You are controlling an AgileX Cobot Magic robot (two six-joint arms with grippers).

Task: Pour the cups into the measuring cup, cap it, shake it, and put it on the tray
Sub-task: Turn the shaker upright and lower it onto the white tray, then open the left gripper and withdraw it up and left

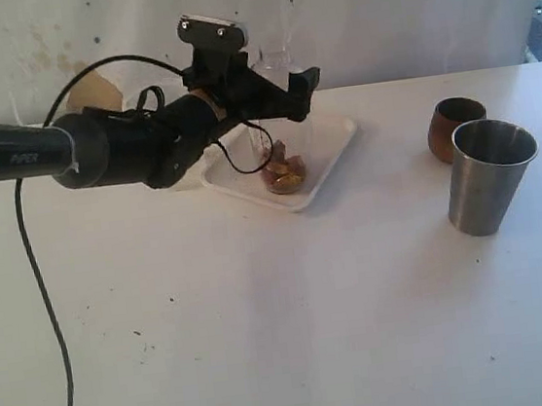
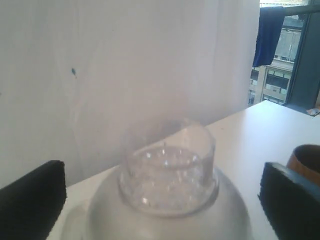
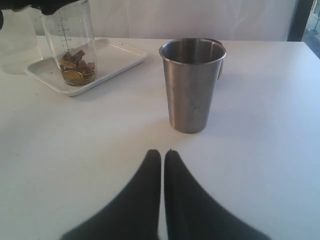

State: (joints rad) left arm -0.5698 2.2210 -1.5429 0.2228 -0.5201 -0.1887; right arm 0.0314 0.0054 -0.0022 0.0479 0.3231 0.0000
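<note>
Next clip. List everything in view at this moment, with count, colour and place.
table: one, white, under everything
tray: one, white, towards the far side of the table
measuring cup: one, clear, standing on the tray
pieces: several, brown and gold, at the bottom of the measuring cup
cap: one, clear, on top of the measuring cup
steel tumbler: one, silver, on the table right of the tray
wooden cup: one, brown, just behind the steel tumbler
frosted cup: one, translucent, beside the tray
cable: one, black, hanging from the left arm
left arm: one, black, reaching over the tray
left tool: one, black, open, fingers either side of the cap
right tool: one, black, shut, facing the steel tumbler
</note>
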